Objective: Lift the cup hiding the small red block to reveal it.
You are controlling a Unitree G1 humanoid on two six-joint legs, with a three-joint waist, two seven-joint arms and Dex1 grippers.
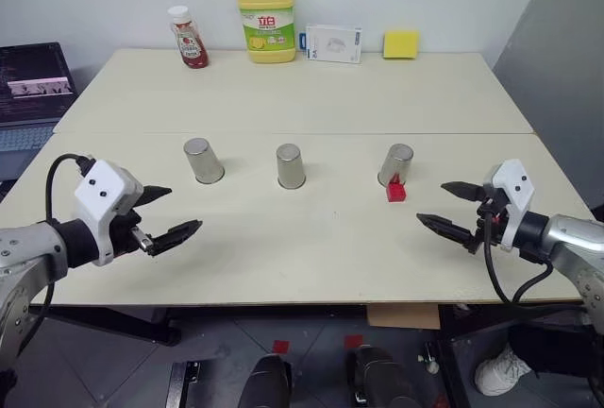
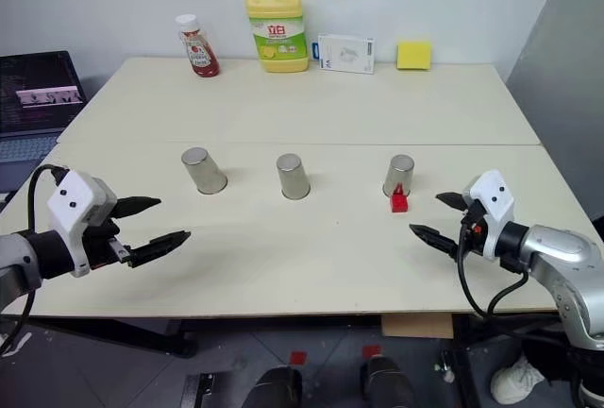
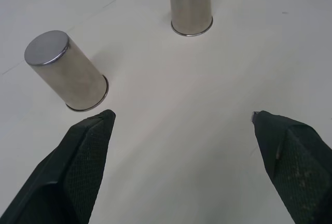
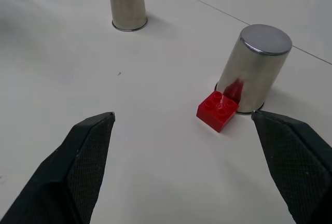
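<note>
Three steel cups are seen standing upside down in a row across the pale tabletop (image 1: 311, 238). The right cup (image 1: 395, 164) is placed at the robot's right end of the row, with the small red block (image 1: 396, 192) lying uncovered on the tabletop just in front of it, touching or nearly touching its rim. In the right wrist view the block's studs are shown facing up and its reflection is caught on the cup's wall. The middle cup (image 1: 291, 166) and the left cup (image 1: 203, 161) are set well apart from it.

The right gripper (image 1: 453, 210) is held above the tabletop near its right edge, its jaws spread wide and grasping nothing; the block and the right cup are found ahead of it and toward the robot's left, apart from both fingers. The left gripper (image 1: 170, 212) is held low over the left of the tabletop, its jaws likewise released and empty, with the left cup lying ahead of them.

Along the far edge a ketchup bottle (image 1: 189, 38), a yellow detergent bottle (image 1: 265, 17), a white box (image 1: 332, 43) and a yellow sponge (image 1: 400, 43) are lined up.
</note>
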